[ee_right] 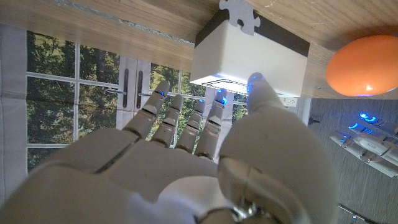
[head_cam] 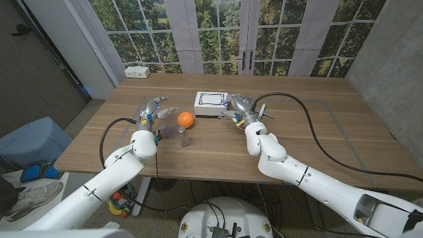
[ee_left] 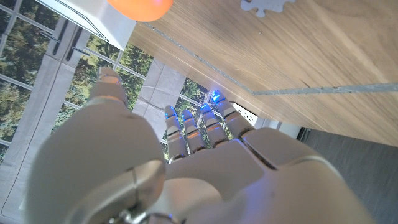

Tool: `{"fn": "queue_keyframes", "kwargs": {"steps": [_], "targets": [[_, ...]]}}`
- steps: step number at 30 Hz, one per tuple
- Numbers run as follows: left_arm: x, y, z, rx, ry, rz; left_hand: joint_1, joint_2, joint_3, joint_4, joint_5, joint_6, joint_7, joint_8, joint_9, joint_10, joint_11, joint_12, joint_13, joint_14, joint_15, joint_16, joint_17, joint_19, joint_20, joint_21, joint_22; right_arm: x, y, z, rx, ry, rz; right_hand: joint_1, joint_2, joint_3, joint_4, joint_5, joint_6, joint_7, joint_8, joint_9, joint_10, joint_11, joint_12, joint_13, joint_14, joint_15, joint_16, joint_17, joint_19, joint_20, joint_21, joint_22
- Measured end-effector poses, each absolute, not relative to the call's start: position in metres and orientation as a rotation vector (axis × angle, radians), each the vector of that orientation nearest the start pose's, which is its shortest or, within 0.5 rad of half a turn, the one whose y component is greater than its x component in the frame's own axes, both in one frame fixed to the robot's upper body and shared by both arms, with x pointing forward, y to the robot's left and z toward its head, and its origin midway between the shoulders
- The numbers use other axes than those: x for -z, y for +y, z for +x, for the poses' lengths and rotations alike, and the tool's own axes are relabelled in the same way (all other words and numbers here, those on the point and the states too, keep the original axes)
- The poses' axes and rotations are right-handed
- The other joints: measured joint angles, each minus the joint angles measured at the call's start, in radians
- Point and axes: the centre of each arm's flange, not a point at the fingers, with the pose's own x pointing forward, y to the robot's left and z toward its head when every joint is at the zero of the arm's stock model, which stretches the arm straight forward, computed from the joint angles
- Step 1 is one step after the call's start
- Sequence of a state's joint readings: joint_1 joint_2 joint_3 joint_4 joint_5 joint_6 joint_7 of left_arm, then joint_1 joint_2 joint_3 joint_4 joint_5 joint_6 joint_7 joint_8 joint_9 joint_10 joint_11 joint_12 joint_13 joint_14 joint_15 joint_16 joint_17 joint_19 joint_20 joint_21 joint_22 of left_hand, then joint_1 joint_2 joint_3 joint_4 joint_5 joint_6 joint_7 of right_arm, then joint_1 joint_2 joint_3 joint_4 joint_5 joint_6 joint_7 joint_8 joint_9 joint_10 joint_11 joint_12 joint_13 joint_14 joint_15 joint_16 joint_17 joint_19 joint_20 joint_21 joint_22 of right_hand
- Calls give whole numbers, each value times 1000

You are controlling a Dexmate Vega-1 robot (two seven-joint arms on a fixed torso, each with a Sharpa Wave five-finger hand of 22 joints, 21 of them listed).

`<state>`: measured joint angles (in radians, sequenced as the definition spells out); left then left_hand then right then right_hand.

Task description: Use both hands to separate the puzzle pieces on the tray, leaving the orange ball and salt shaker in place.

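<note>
arms: white shells, black cables | fingers: silver, blue-lit

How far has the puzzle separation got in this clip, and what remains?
Looks done: one puzzle piece lies on bare wood near the left hand, another beside the white tray. The orange ball and salt shaker stand between the hands. In hand: nothing; the left and right hand show fingers apart. Left: no pieces remain on the tray.
</note>
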<state>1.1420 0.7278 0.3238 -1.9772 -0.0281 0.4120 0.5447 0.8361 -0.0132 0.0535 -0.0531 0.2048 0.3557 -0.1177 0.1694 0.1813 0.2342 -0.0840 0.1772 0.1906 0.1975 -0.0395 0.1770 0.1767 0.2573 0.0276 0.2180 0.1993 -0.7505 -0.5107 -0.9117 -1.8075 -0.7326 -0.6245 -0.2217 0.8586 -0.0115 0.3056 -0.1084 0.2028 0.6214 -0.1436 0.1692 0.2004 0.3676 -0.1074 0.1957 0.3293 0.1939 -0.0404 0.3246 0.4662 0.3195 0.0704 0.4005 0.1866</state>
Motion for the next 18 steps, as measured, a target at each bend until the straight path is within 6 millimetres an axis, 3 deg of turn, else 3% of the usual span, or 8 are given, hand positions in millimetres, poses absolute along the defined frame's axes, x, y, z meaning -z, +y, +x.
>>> {"fn": "queue_keyframes", "kwargs": {"steps": [4, 9, 14, 18], "targets": [[38, 294, 551, -315, -487, 629, -38, 13, -8, 8, 0, -90, -17, 0, -1, -71, 9, 0, -5, -53, 1, 0, 0, -44, 6, -11, 0, 33, -81, 578, 170, -658, -1316, -54, 12, -22, 22, 2, -109, 24, 0, -1, -44, 20, 0, -4, -10, -1, 0, 6, -2, 16, -11, 0], [38, 296, 553, -268, -515, 601, -70, 32, -9, 16, 0, -209, -30, 0, -5, -153, 0, 0, -9, -129, 2, -7, -5, -88, -10, -15, -4, 33, -85, 579, 154, -681, -1267, -105, 17, -44, 30, 2, -217, 43, 0, -5, -102, 46, -7, -13, -28, 2, -9, 9, -4, 18, -24, 0], [38, 297, 554, -225, -547, 572, -113, 39, -18, 25, 0, -284, -41, 0, -5, -208, 1, 0, -9, -174, 7, -7, -5, -129, -23, -23, -8, 32, -88, 578, 143, -702, -1223, -129, 19, -53, 37, -2, -269, 52, 0, -5, -136, 59, -7, -18, -46, -1, -15, 14, -8, 21, -31, 0], [38, 297, 554, -183, -570, 551, -158, 70, -19, 54, 0, -301, -45, 0, -5, -229, -5, 0, -13, -202, 8, -7, -2, -150, -32, -23, -9, 29, -91, 576, 142, -719, -1190, -147, 18, -57, 41, -5, -285, 51, 0, -10, -138, 61, -7, -19, -46, -1, -15, 11, -19, 17, -41, -5]]}}
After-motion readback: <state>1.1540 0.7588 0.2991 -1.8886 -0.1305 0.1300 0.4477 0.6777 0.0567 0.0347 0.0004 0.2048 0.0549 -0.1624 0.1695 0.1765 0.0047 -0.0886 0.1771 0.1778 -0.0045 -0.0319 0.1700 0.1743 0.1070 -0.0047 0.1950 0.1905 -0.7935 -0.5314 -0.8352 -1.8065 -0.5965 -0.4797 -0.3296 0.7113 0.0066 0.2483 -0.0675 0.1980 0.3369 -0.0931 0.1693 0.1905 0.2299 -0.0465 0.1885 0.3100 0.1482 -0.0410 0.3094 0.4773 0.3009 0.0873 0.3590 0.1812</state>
